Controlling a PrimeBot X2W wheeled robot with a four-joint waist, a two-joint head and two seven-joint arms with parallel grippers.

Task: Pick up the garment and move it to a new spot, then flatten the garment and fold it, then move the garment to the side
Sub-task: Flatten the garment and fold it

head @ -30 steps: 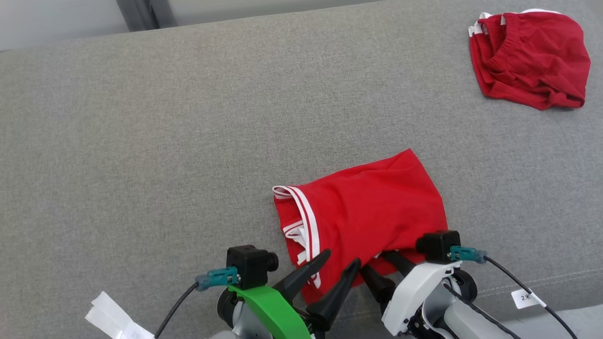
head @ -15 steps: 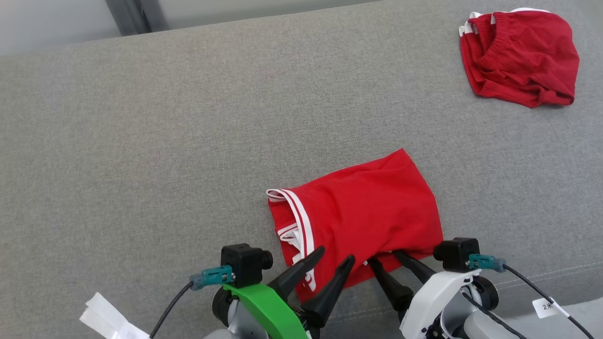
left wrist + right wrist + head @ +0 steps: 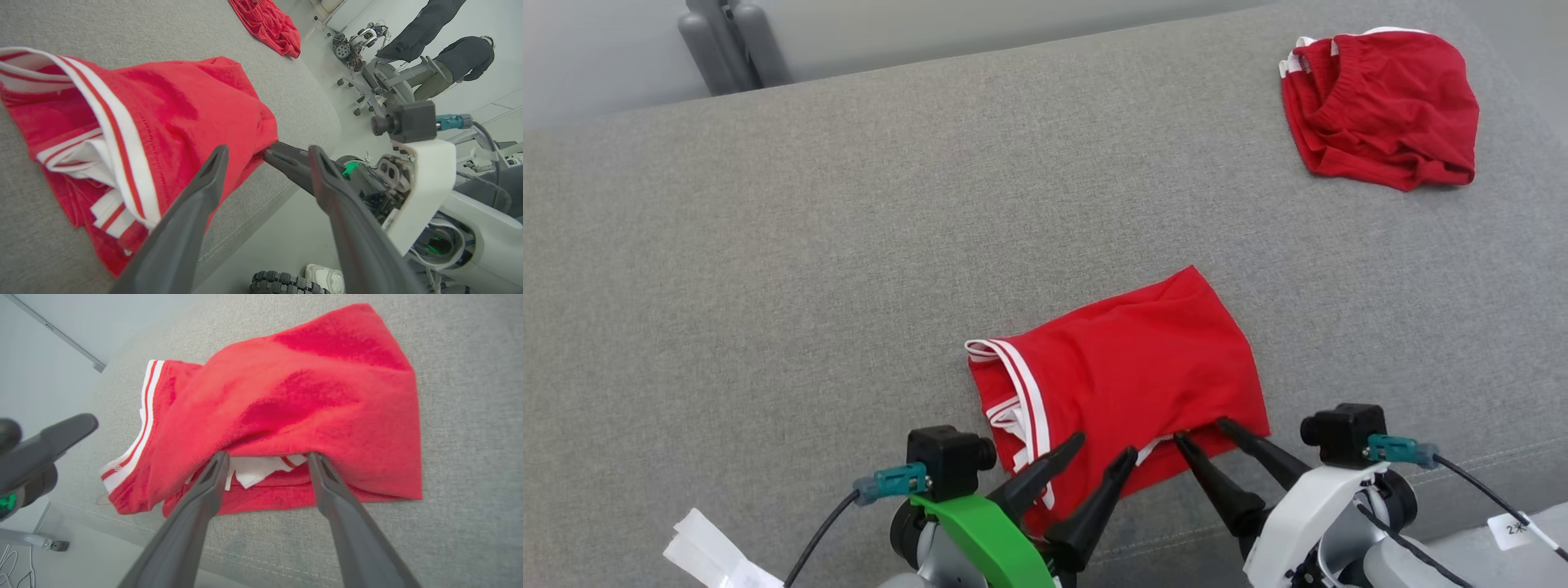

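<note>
Red garment (image 3: 1127, 367) is lying folded, centre-right, close to the near edge of the grey cushion (image 3: 768, 286). Left hand (image 3: 1104, 447) is hovering wide open over its near-left part, gripping nothing. Right hand (image 3: 1202, 433) is also standing wide open and empty, tips meeting the near hem. Whether they are poking under the top layer is hard to tell. Frame bottom is cutting off both arms. Second red garment (image 3: 1388, 106) is lying far right.

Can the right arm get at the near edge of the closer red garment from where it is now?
Probably yes. The right gripper has its jaws open with the tips right at the near edge of the closer red garment, and nothing lies between; the left gripper sits off to its side.
</note>
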